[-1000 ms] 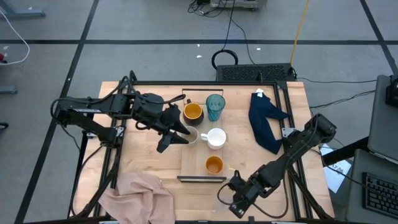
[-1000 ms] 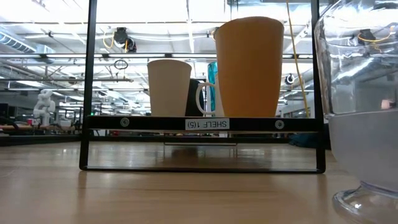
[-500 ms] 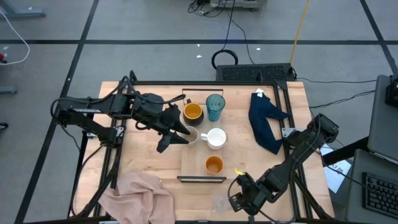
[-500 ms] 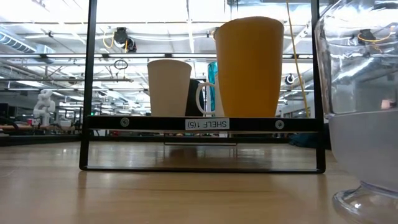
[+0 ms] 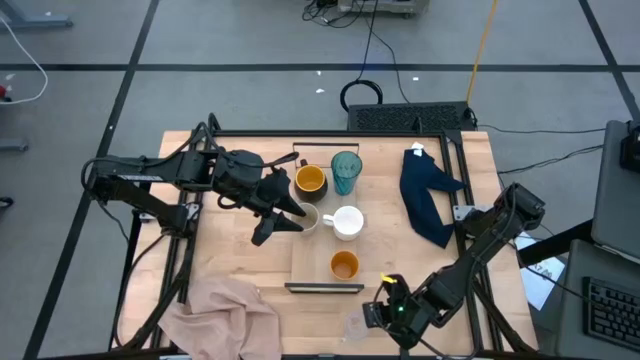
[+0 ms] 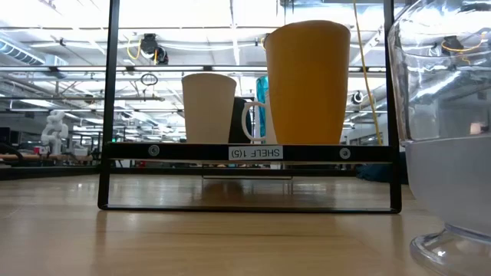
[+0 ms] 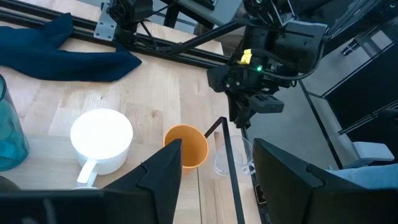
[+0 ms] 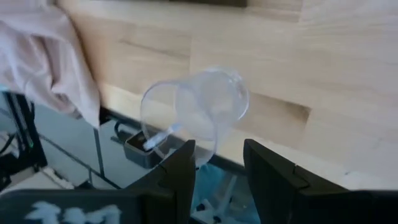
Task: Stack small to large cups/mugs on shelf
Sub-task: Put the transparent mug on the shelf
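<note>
**Clear glass off the shelf, R claw beside it**

Tiny clear glass stands on tabletop just past shelf front rail. R gripper just beside glass, fingers apart, nothing held. L gripper open over beige cup mid-shelf. Orange cup on shelf nr front rail.

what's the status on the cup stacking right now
Right gripper open, lined up on the clear glass at the table's front edge. Left gripper open, at the beige cup on the shelf. Nothing in the way.
</note>
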Motion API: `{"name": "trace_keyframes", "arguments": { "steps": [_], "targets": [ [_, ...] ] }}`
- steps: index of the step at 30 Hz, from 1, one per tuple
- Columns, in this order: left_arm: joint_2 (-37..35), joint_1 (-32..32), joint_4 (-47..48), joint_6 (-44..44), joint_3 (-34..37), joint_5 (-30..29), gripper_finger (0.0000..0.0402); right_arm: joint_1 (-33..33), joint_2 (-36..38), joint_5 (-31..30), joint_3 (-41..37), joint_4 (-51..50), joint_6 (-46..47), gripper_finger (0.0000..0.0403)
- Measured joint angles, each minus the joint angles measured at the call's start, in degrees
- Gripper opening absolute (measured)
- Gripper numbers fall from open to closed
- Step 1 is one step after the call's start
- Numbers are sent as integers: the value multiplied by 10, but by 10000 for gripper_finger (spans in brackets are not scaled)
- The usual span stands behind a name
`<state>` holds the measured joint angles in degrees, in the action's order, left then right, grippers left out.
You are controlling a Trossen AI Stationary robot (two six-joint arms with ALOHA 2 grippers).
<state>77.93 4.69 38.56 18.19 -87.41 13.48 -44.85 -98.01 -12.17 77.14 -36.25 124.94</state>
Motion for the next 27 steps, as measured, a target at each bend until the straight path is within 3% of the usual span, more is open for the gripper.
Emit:
{"name": "trace_keyframes", "arguments": {
  "steps": [27],
  "targets": [
    [0, 0, 19, -16, 0, 0, 195, -6, -1, -1, -76, 131, 24, 128]
  ]
}}
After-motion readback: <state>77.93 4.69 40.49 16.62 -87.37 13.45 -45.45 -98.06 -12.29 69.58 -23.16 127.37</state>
